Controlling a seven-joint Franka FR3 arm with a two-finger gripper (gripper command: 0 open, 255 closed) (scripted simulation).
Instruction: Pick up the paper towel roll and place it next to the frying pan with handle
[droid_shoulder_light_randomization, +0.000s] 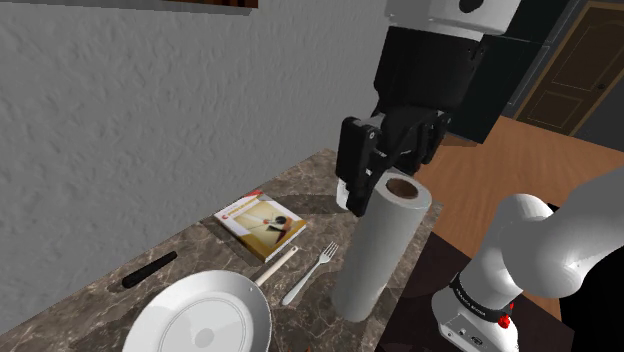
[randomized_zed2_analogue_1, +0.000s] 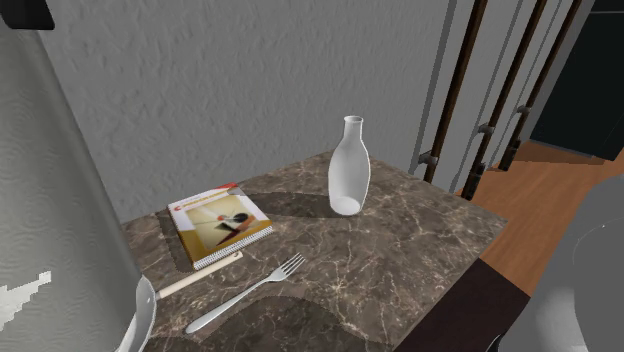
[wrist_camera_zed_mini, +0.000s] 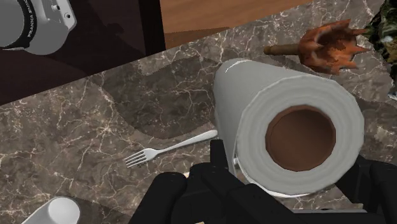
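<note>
- Across the fork (droid_shoulder_light_randomization: 308, 273) from the frying pan (droid_shoulder_light_randomization: 200, 318), the white paper towel roll (droid_shoulder_light_randomization: 380, 255) stands about upright near the marble table's (droid_shoulder_light_randomization: 312, 182) edge.
- Above the pan's level, the black gripper (droid_shoulder_light_randomization: 392, 192) sits at the roll's top, jaws open around its sides.
- Just beyond the pan's wooden handle lies a spiral-bound book (droid_shoulder_light_randomization: 260, 222).
</note>
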